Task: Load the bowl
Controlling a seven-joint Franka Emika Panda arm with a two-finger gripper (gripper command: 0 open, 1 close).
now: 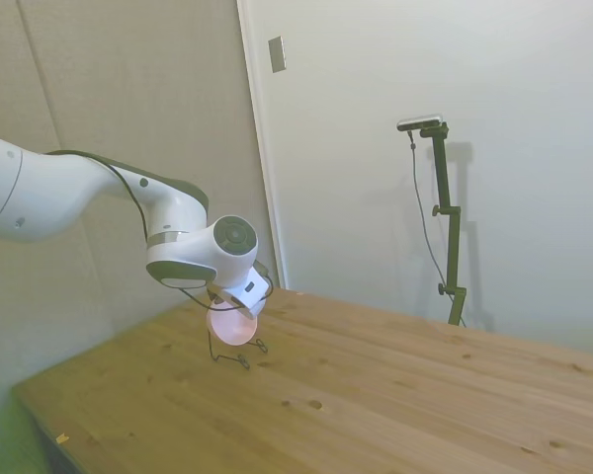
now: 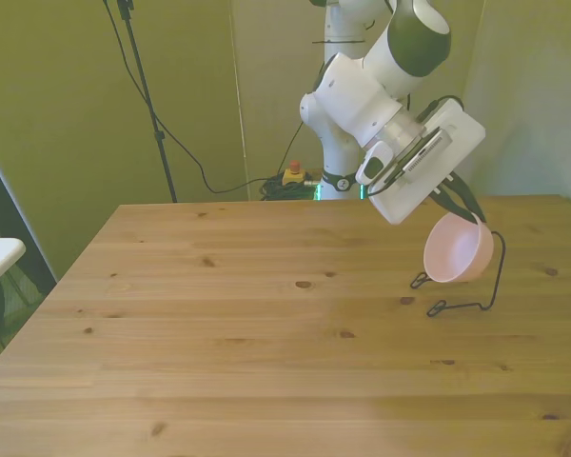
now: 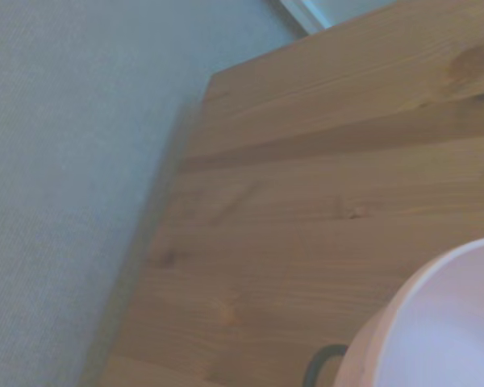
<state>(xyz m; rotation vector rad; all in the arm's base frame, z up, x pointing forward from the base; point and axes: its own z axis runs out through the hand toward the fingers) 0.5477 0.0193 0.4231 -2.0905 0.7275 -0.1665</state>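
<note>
**woodbench:** Bowl (image 2: 458,253) is up on edge at the wire stand (image 2: 476,286), near the table's (image 2: 266,324) right side in the front view, gripper (image 2: 462,211) clamped on its rim.

**gripfan:** Placing step, I'd say. Next: seat it, then let go gently.

The wire stand (image 2: 468,286) sits on the counter (image 2: 266,324) near the front view's right edge. The bowl (image 2: 457,252) hangs tilted against the stand, seemingly resting on it, directly beneath the gripper (image 2: 464,208).
</note>
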